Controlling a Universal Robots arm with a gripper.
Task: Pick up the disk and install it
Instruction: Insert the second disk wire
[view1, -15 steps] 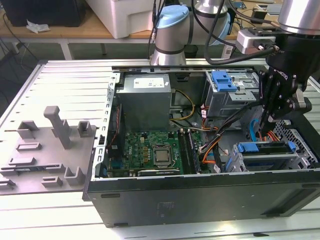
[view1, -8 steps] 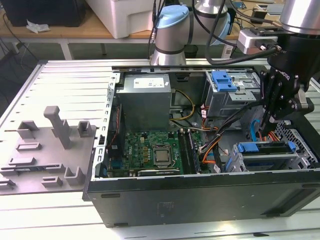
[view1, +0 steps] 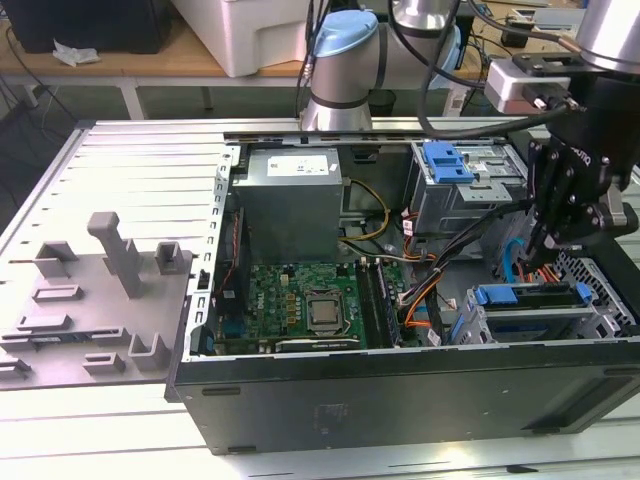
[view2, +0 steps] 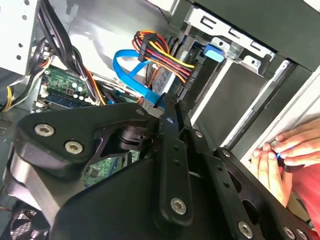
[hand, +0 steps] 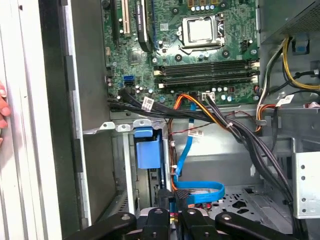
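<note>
Blue-framed disk (view1: 530, 298) sitting in its bay; I'm holding the gripper (view1: 552, 238) just above.
Fingers (hand: 172, 210) nearly shut, pinching something thin, among the cables (hand: 200, 192), probably seating it.

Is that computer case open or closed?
Open. In the exterior view the computer case lies with its side panel off, baring the motherboard, cables and drive bays, with the gripper inside.

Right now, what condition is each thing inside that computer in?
Computer case: side panel off, lying open.
Disk: sitting in the drive cage, blue bracket on top.
Gripper: lowered inside the case beside the disk.
Processor socket: bare, no cooler.
Blue data cable: looped loose.
Person's hand: outside the case, over the table.
</note>
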